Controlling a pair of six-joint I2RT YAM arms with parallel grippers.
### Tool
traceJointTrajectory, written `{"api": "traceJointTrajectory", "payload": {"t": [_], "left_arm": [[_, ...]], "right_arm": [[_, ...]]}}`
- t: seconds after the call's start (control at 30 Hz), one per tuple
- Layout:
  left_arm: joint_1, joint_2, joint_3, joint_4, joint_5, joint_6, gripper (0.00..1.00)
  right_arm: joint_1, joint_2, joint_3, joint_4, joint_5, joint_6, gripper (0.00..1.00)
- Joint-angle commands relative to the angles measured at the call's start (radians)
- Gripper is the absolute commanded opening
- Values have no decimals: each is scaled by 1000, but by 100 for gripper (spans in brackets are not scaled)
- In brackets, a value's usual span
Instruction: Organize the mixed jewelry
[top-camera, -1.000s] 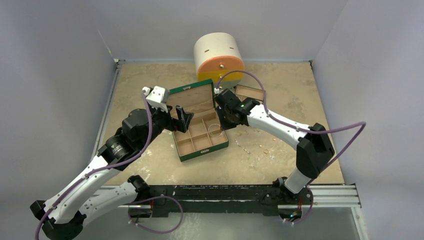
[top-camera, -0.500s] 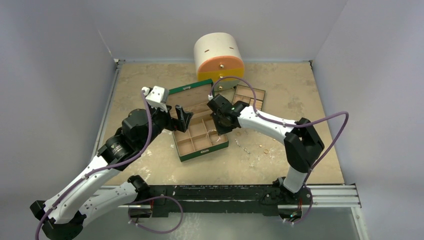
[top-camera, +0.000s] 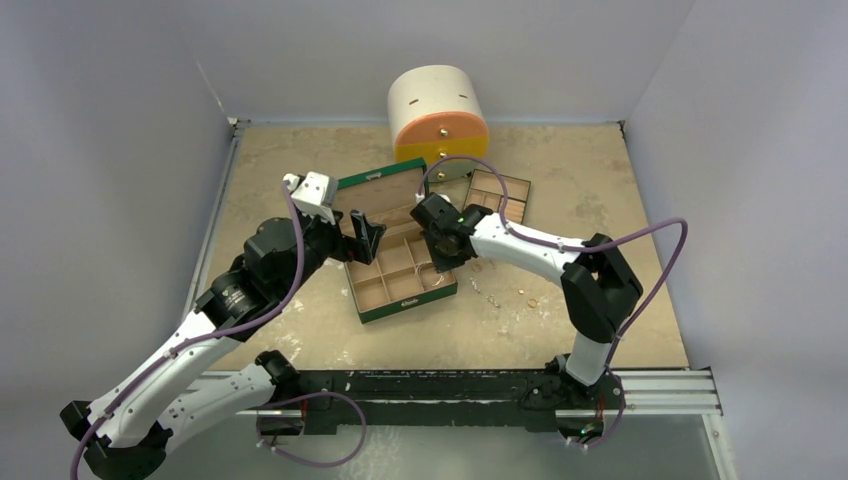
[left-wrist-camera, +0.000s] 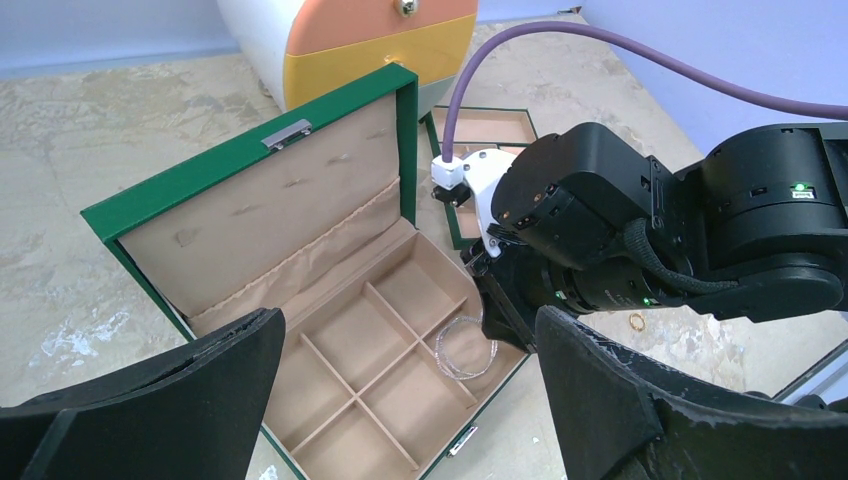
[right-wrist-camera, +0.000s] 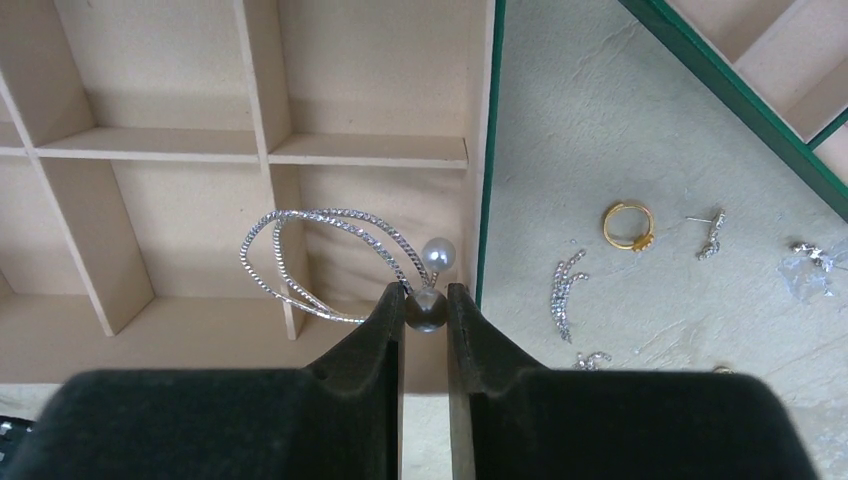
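Note:
My right gripper (right-wrist-camera: 427, 300) is shut on a pearl bead of a silvery wire hoop (right-wrist-camera: 320, 262) and holds it over a right-hand compartment of the open green box (top-camera: 398, 262). The hoop also shows in the left wrist view (left-wrist-camera: 467, 346), lying in that compartment. My left gripper (left-wrist-camera: 400, 400) is open and empty, hovering over the box's left side. On the table right of the box lie a gold ring (right-wrist-camera: 628, 224), a silvery chain piece (right-wrist-camera: 566, 285) and small earrings (right-wrist-camera: 710, 234). More gold pieces (top-camera: 530, 300) show in the top view.
A white, orange and yellow drawer cabinet (top-camera: 438, 112) stands at the back. A tan divided tray (top-camera: 497, 194) lies right of the box's lid. The box lid (left-wrist-camera: 270, 200) stands open toward the back.
My right gripper has moved down, holding the hoop over the box compartments. The left arm has not moved.

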Motion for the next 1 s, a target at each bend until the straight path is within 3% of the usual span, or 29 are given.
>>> {"api": "traceJointTrajectory", "payload": {"t": [0.0, 0.07, 0.17, 0.43, 0.6, 0.97], "left_arm": [[-2, 0, 5, 29, -8, 1, 96], [-2, 2, 5, 29, -8, 1, 96], [-2, 4, 5, 30, -10, 1, 96], [-1, 4, 4, 29, -12, 1, 96], [-2, -1, 3, 29, -17, 1, 96], [-2, -10, 3, 29, -29, 1, 96]], "right_arm": [[3, -15, 11, -33, 69, 18, 23], [3, -22, 13, -33, 77, 23, 35], [3, -34, 20, -34, 78, 26, 44], [17, -76, 33, -5, 30, 29, 49], [39, -80, 40, 49, -37, 26, 44], [52, -43, 1, 218, -169, 96, 19]]}}
